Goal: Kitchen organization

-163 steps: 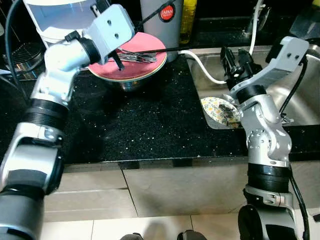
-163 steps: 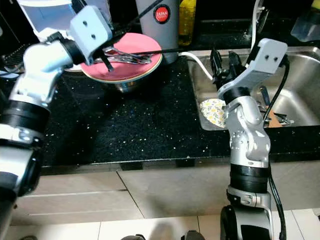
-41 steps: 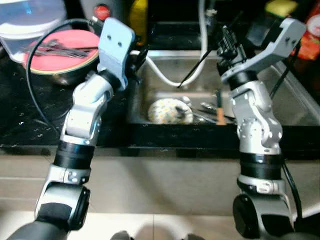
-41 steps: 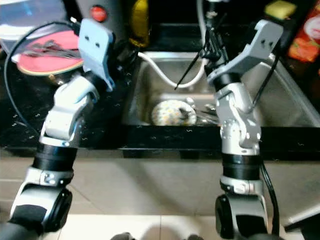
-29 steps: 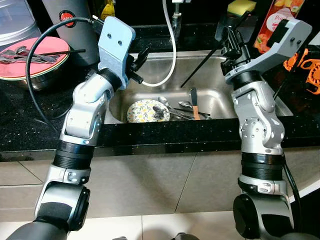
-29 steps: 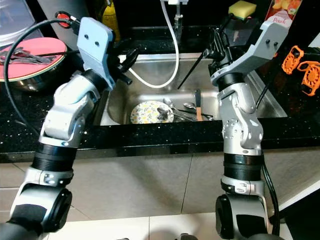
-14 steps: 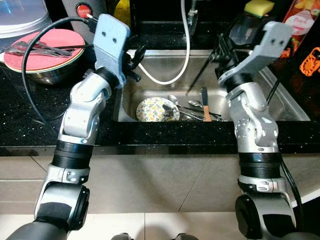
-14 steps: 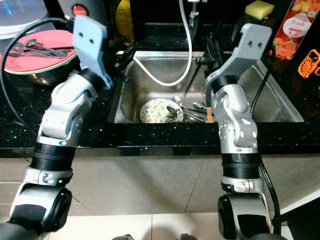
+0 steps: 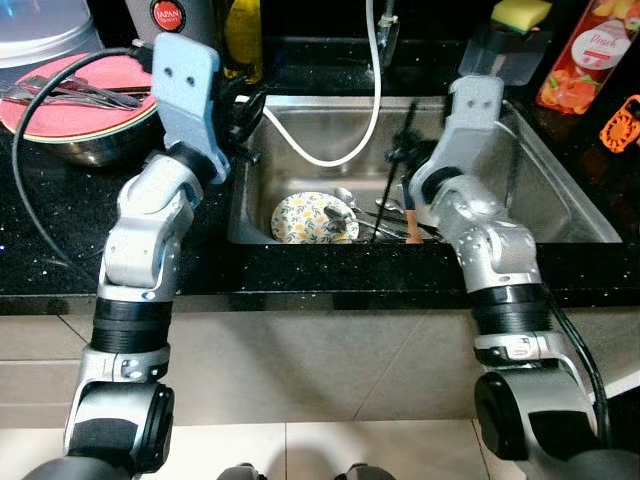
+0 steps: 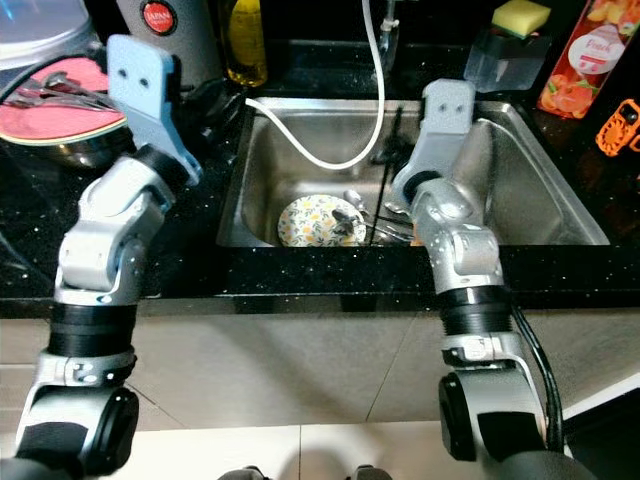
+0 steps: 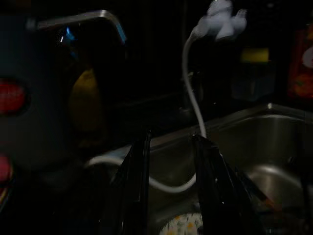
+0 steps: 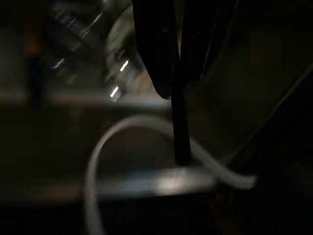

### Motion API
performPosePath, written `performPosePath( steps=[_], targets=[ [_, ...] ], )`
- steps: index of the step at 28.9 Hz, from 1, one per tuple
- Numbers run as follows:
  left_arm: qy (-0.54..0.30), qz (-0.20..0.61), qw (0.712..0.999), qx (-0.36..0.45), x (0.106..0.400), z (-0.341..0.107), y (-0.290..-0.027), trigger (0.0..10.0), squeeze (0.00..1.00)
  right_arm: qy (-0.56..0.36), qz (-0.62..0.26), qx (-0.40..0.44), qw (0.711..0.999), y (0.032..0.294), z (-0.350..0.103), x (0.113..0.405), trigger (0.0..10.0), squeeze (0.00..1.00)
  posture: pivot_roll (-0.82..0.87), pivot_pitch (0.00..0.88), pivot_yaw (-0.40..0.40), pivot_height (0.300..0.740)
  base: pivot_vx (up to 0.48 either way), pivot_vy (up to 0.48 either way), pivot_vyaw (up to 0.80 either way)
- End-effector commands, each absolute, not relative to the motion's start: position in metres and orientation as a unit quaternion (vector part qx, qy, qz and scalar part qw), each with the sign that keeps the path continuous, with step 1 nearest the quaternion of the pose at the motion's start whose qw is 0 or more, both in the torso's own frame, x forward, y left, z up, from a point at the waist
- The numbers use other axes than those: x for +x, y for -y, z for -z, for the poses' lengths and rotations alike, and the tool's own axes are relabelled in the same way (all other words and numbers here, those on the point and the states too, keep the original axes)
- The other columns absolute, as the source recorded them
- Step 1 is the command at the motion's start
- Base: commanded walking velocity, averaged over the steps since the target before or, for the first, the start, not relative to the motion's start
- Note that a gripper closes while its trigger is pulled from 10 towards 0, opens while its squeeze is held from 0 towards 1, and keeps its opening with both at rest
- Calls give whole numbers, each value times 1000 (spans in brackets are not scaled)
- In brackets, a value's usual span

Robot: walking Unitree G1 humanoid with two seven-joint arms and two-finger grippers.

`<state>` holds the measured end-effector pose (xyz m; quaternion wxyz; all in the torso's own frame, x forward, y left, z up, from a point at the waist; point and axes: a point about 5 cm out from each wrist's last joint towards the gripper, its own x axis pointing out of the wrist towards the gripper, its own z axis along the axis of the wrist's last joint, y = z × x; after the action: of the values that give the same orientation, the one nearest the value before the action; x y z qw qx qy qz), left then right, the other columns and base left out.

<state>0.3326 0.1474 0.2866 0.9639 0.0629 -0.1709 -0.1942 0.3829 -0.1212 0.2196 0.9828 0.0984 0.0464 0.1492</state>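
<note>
My right gripper (image 9: 400, 158) hangs over the steel sink (image 9: 560, 205) and is shut on a thin black chopstick (image 12: 180, 132). The chopstick (image 9: 385, 205) slants down toward the cutlery (image 9: 372, 212) on the sink floor. A floral plate (image 9: 308, 218) lies there beside the cutlery. My left gripper (image 9: 248, 105) is raised at the sink's left rim, open with nothing between its fingers (image 11: 139, 181). On the counter to the left, a pink plate (image 9: 85, 95) carrying more cutlery rests on a metal bowl.
A white hose (image 9: 352, 140) loops from the tap into the sink. Behind the sink stand a thermos (image 9: 185, 20), a yellow bottle (image 9: 243, 35), a sponge (image 9: 520, 14) on its holder and a red packet (image 9: 590, 60). An orange item (image 9: 625, 120) lies at the far right.
Earlier the view faced the pink plate on the counter; it has since swung right to the sink. In the last half second my right gripper dropped into the sink with the chopstick.
</note>
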Motion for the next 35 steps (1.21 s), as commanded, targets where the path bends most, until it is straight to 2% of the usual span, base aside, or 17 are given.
performPosePath(
  steps=[1, 4, 5, 8, 11, 16, 17, 18, 21, 24, 26, 28, 35],
  targets=[
    [168, 191, 965, 68, 330, -287, -151, 10000, 0, -65, -158, 95, 981, 116, -213, 384, 10000, 0, 130, 96, -68, 740, 0, 0, 0],
    [167, 188, 965, 70, 329, -286, -152, 10000, 0, -69, -157, 97, 981, 111, -209, 385, 10000, 0, 139, 96, -71, 740, 0, 0, 0],
    [166, 186, 966, 70, 328, -287, -153, 10000, 0, -65, -146, 101, 982, 110, -208, 386, 10000, 1000, 144, 95, -73, 740, 0, 0, 0],
    [166, 184, 966, 72, 328, -287, -154, 10000, 0, -44, -134, 119, 983, 111, -214, 388, 10000, 1000, 144, 92, -73, 740, 0, 0, 0],
    [166, 182, 966, 73, 329, -287, -154, 10000, 0, 35, -108, 188, 975, 125, -242, 388, 10000, 1000, 131, 83, -63, 740, 0, 0, 0],
    [167, 183, 966, 71, 330, -289, -151, 10000, 0, 91, -109, 224, 964, 139, -263, 381, 10000, 1000, 122, 73, -55, 740, 0, 0, 0],
    [168, 181, 966, 71, 330, -290, -152, 10000, 0, 128, -120, 255, 951, 144, -275, 375, 10000, 0, 122, 73, -55, 740, 0, 0, 0],
    [168, 181, 966, 71, 330, -290, -152, 10000, 0, 128, -120, 255, 951, 144, -275, 375, 10000, 0, 122, 73, -55, 740, 0, 0, 0],
    [170, 174, 968, 70, 331, -292, -153, 10000, 0, 209, -136, 327, 912, 155, -297, 359, 10000, 0, 117, 68, -51, 740, 0, 0, 0],
    [172, 161, 969, 73, 332, -293, -157, 10000, 0, 243, -140, 342, 897, 161, -304, 349, 10000, 0, 110, 61, -47, 740, 0, 0, 0],
    [170, 130, 974, 73, 336, -294, -166, 10000, 0, 251, -132, 292, 914, 160, -303, 344, 10000, 0, 102, 48, -41, 740, 0, 0, 0],
    [169, 121, 975, 73, 338, -295, -169, 10000, 0, 251, -128, 277, 919, 159, -302, 343, 10000, 0, 102, 48, -41, 740, 0, 0, 0],
    [150, 93, 981, 86, 342, -290, -184, 10000, 0, 242, -112, 273, 924, 163, -297, 342, 10000, 0, 84, 46, -29, 740, 0, 0, 0]
  ],
)
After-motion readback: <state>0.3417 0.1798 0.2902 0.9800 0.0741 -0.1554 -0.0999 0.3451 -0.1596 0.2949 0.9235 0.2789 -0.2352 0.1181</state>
